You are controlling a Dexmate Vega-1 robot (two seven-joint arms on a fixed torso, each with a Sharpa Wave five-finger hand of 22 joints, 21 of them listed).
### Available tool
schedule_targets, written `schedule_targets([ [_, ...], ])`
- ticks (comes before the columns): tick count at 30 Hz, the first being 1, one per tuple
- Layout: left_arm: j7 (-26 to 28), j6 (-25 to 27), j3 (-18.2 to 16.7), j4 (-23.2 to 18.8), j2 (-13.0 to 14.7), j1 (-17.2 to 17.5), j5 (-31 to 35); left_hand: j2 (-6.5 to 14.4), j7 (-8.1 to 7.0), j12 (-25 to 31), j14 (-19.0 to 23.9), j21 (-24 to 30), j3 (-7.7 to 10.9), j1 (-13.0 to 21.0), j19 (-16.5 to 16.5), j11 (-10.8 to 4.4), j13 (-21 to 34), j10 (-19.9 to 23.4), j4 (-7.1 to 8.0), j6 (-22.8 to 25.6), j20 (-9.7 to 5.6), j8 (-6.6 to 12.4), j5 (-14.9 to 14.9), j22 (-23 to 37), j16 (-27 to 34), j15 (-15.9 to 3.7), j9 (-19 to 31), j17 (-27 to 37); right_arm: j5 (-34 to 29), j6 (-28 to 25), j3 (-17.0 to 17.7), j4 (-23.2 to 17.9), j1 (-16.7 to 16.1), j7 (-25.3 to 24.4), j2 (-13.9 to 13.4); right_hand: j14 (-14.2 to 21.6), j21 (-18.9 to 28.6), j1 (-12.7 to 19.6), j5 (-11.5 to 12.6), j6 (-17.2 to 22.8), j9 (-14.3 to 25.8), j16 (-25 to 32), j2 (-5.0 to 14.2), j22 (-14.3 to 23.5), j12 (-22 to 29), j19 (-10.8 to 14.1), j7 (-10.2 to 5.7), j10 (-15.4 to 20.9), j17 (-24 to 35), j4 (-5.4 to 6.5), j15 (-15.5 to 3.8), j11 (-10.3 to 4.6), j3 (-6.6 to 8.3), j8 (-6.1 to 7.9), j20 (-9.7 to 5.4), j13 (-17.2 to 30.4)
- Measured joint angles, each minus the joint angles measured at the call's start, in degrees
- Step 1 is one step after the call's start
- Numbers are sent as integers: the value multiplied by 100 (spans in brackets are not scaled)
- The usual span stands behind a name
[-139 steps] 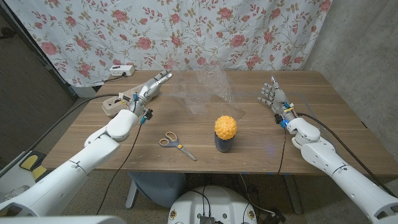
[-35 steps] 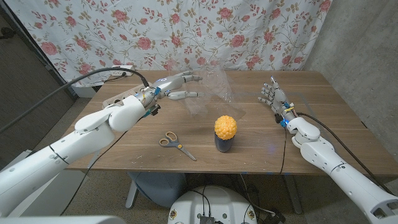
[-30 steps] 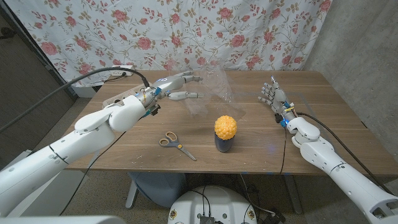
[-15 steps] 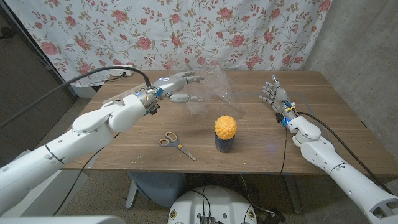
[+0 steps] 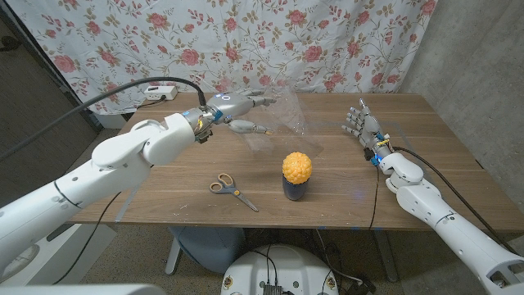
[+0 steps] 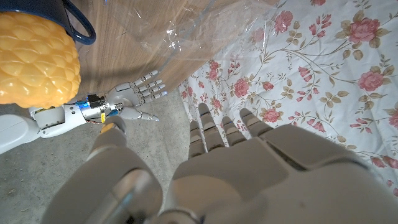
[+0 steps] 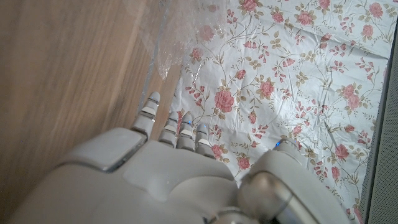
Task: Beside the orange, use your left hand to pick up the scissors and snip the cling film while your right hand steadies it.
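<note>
Both hands hold nothing, fingers apart: left hand [image 5: 238, 107] raised by the film [image 5: 278, 119], right hand [image 5: 357, 125] apart; scissors [image 5: 232, 189] lie near the orange [image 5: 297, 166].

Before me stands a wooden table [image 5: 426, 156] with a brown grain. Behind it hangs a white curtain [image 5: 327, 41] printed with red roses. A grey concrete wall [image 5: 475, 65] rises at my right, and a white power strip [image 5: 160, 92] lies at the far left corner.
</note>
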Motion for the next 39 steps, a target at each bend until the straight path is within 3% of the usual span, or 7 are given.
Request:
schedule_targets([
  [8, -192, 98, 3, -183, 18, 15, 376, -1, -13, 28, 0, 0, 48, 105, 3, -70, 31, 197, 1, -89, 3, 0, 0, 0, 0, 0, 0, 0, 4, -14, -8, 40, 16, 17, 1, 0, 0, 0, 0, 0, 0, 0, 0, 0, 0, 0, 0, 0, 0, 0, 0, 0, 0, 0, 0, 0],
  [15, -274, 102, -58, -346, 47, 91, 533, -46, 31, 28, 147, 25, 47, 256, 218, -111, 80, 300, 1, -257, -31, 0, 0, 0, 45, -85, 0, 0, 7, -40, -3, 46, 21, 12, -17, 0, 0, 0, 0, 0, 0, 0, 0, 0, 0, 0, 0, 0, 1, -16, 0, 0, 17, 0, 0, 1],
  [24, -618, 66, -77, -483, 50, 21, 692, -53, 10, 28, 186, 25, 56, 354, 259, -49, 107, 237, -9, -297, -53, 0, 0, 0, 45, -83, 0, 0, 9, -48, 11, 54, 57, 19, -32, 0, 0, 0, 0, 0, 0, 0, 0, 0, 0, -18, 0, 0, 1, -16, 0, 0, 17, 0, 18, 1],
  [35, -1344, -19, 122, -683, -6, -315, 982, 65, -20, -39, 185, 25, 182, 627, 236, 25, 106, 161, -39, -389, -75, 0, 0, 0, 44, -83, -15, 0, 15, -51, 19, 121, 120, 72, -39, 0, 0, 0, 0, 0, 0, 0, 0, 0, 22, -64, 0, 0, 1, -16, 0, 0, 16, 0, 0, -29],
  [39, -1627, -62, 202, -714, -43, -422, 1063, 283, -28, -44, 183, 25, 356, 897, 234, 20, 100, 166, -57, -438, -73, 0, 0, 0, 44, -81, -15, 0, 20, -53, 10, 191, 167, 102, -18, 0, 0, 0, 0, 0, 0, 0, 0, 0, 22, -64, 0, 0, 1, -16, 0, 0, 16, 0, 0, -29],
])
